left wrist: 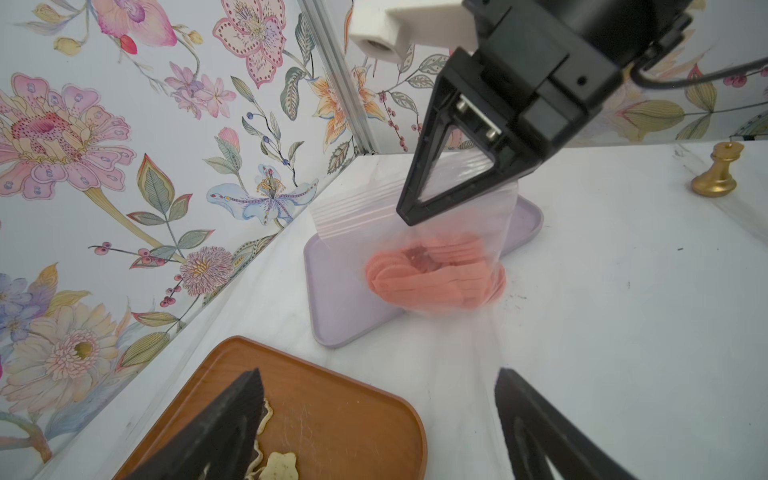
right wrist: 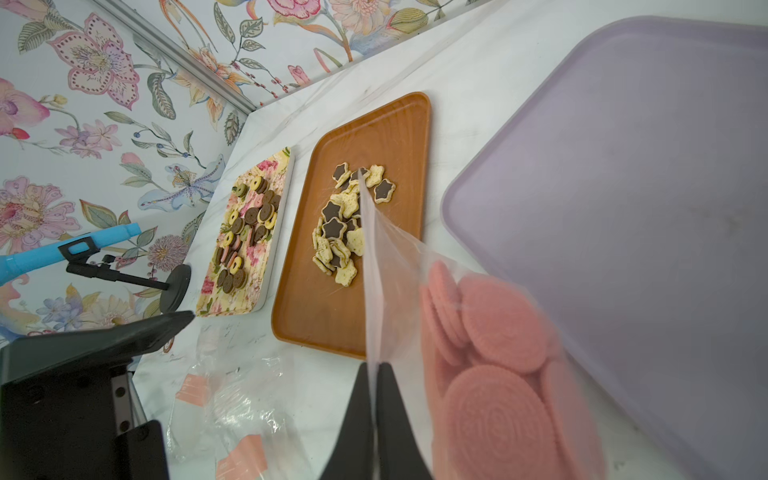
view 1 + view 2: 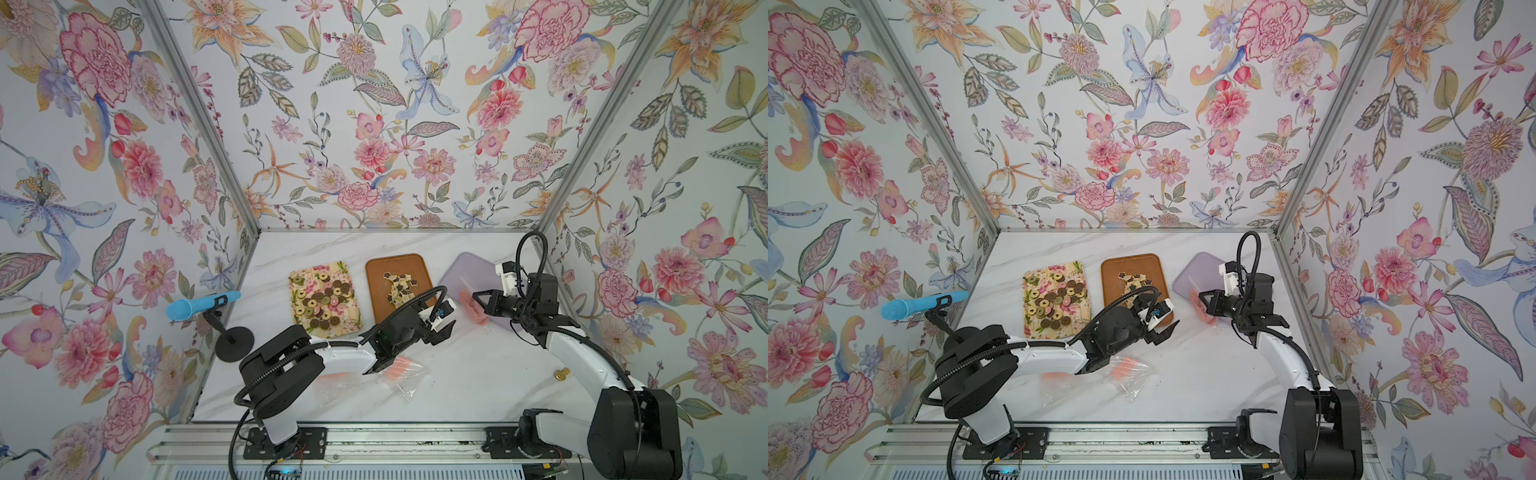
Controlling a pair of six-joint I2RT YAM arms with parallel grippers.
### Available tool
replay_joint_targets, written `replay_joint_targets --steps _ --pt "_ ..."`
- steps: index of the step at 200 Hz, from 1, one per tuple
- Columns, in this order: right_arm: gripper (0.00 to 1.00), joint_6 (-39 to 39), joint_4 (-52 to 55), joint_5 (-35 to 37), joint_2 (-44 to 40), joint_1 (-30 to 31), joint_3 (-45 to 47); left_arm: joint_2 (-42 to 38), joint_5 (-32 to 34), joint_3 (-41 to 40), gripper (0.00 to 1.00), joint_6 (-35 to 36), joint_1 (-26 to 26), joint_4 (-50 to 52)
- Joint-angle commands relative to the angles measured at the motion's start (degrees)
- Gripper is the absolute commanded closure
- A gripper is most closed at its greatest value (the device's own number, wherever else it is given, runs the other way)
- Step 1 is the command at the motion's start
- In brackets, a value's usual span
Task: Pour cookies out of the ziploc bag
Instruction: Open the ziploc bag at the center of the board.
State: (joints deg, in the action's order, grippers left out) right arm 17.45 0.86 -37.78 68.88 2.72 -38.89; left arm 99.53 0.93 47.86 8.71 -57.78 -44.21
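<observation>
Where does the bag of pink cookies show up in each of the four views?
In a top view: the bag of pink cookies hangs from the right claw at the lilac tray's edge.
In a top view: same place.
Left wrist: pinched by that claw, in front of the tray.
Right wrist: close up, clamped in the shut claw tips.
Shared landmark: the lilac tray.
</observation>
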Motion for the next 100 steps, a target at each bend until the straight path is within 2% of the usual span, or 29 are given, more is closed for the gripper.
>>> replay_joint_targets --steps 1,69,100 --pt "1.00 3.42 -0.84 1.08 -2.88 2.63 2.32 2.25 1.08 -1.93 0.12 1.84 -0.58 -2.73" --pt "1.00 5.46 -3.73 2.60 -4.16 8.03 6.27 6.71 0.12 -3.56 0.10 -1.06 -1.63 -10.99" --pt "1.00 6.18 -5.94 2.52 -3.92 10.11 8.09 5.77 -4.62 -5.66 0.09 -1.06 -1.65 -12.11"
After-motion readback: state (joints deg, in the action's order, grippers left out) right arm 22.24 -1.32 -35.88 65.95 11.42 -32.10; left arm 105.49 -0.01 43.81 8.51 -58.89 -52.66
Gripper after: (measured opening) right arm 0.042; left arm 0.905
